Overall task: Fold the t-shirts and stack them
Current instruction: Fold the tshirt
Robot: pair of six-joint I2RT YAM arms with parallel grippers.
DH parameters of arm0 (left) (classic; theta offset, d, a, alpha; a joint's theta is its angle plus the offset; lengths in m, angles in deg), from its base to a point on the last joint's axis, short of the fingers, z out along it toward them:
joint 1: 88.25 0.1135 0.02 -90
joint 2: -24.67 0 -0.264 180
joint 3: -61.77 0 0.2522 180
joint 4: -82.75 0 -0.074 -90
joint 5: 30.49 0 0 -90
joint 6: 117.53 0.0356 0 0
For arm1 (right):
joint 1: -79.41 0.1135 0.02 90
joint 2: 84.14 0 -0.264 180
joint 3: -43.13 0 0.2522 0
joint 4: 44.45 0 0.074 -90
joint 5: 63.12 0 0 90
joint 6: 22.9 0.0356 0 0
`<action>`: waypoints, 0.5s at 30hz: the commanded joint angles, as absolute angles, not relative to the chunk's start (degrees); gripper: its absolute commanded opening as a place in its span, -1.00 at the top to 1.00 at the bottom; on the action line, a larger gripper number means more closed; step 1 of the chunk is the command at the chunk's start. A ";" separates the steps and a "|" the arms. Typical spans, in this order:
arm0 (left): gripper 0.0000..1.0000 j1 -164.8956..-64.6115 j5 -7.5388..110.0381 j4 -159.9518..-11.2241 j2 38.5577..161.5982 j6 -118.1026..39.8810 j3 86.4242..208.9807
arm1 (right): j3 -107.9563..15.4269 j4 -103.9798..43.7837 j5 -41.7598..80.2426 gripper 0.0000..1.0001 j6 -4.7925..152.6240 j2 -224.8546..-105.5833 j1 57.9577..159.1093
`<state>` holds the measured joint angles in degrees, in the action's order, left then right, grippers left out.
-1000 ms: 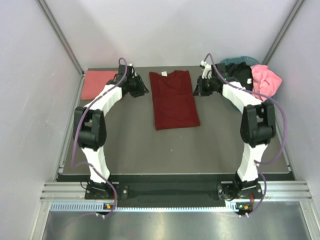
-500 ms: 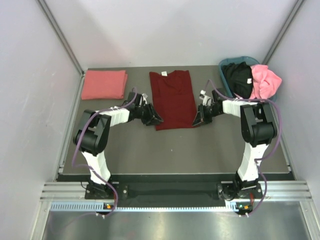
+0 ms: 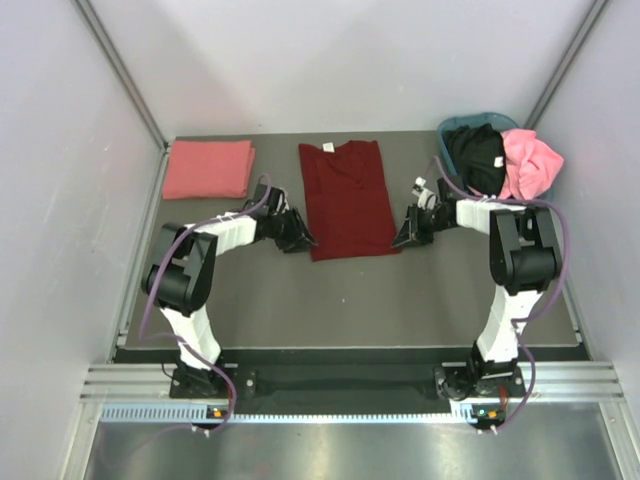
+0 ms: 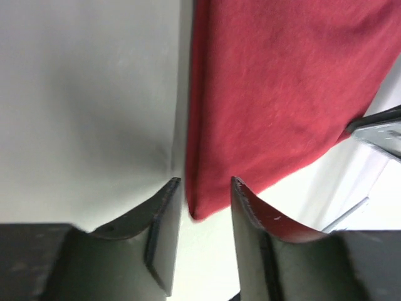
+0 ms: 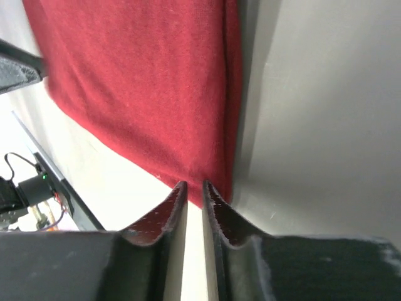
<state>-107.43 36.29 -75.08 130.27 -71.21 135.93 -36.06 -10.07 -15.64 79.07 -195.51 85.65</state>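
Between the two grippers, a dark maroon t-shirt (image 3: 347, 198) lies flat on the grey tabletop (image 3: 300, 300). It is folded into a long panel with its collar at the far end.

At the shirt's near left corner sits the left gripper (image 4: 205, 188), low over the tabletop. It is released: its fingers stand apart, and the corner of the cloth lies in the gap between them.

At the near right corner sits the right gripper (image 5: 194, 186), opposite the left one across the shirt's hem. Its fingers are drawn almost together, with only a thin slit between them. Their tips meet the edge of the hem, but they do not pinch the cloth.

Beyond the left gripper and to its left, a salmon-pink t-shirt (image 3: 207, 168) lies folded in the far left corner of the tabletop.

Beyond the right gripper and to its right, a teal basket (image 3: 460, 122) holds a black t-shirt (image 3: 475, 158) and a bright pink t-shirt (image 3: 530, 162). Both are crumpled, and the pink one spills over the rim.
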 commanded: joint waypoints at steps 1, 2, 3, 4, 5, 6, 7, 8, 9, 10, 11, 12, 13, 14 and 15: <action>0.13 -107.06 38.50 -66.80 124.44 -67.44 139.51 | -35.41 -11.01 -11.71 0.59 80.98 -188.91 85.73; 0.00 -107.06 38.94 -65.48 123.73 -67.00 140.04 | -35.14 -10.83 -10.83 0.51 81.25 -187.77 85.73; -0.04 -107.06 39.12 -63.81 122.59 -66.56 139.87 | -34.88 -10.48 -9.69 0.32 82.03 -186.89 85.73; -0.09 -107.06 38.69 -63.88 122.15 -66.29 138.74 | -34.44 -9.70 -7.42 0.27 82.22 -185.23 85.82; -0.15 -107.06 38.33 -64.06 121.97 -66.64 138.03 | -34.27 -9.34 -6.35 0.19 82.39 -184.69 85.82; -0.17 -107.06 37.98 -64.76 122.49 -66.82 137.41 | -34.09 -8.99 -5.30 0.15 82.57 -184.08 85.91; -0.16 -107.06 37.46 -65.29 123.02 -67.17 136.80 | -34.09 -8.11 -4.15 0.11 82.48 -184.07 86.17; -0.17 -107.06 36.49 -66.16 123.54 -68.04 135.57 | -34.00 -7.84 -2.05 0.08 82.40 -184.16 86.26; -0.16 -107.06 35.87 -67.13 124.42 -68.48 134.78 | -33.91 -7.67 -1.60 0.05 82.05 -184.59 86.61; -0.16 -107.06 35.00 -69.83 124.78 -68.92 134.08 | -33.56 -7.58 -1.25 0.04 81.87 -184.86 86.70; -0.16 -107.06 34.55 -70.99 125.04 -69.28 132.85 | -33.30 -7.75 -0.63 0.03 81.61 -184.95 87.05; -0.17 -107.06 33.68 -71.79 125.56 -69.80 132.40 | -33.04 -7.84 -0.11 0.01 81.43 -185.12 87.05; -0.17 -107.06 33.32 -72.66 125.92 -69.81 132.22 | -32.34 -8.02 0.51 0.01 81.25 -185.12 87.23; -0.17 -107.15 33.23 -72.67 126.36 -69.72 132.22 | -31.98 -8.89 0.95 0.00 81.08 -185.04 87.32; -0.17 -107.15 33.41 -72.59 127.06 -69.72 132.22 | -31.72 -9.24 1.04 0.00 80.90 -185.21 87.40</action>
<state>-107.17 35.39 -69.33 125.55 -68.85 132.90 -32.78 -8.76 -1.87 81.63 -185.59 86.43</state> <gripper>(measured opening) 0.582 0.498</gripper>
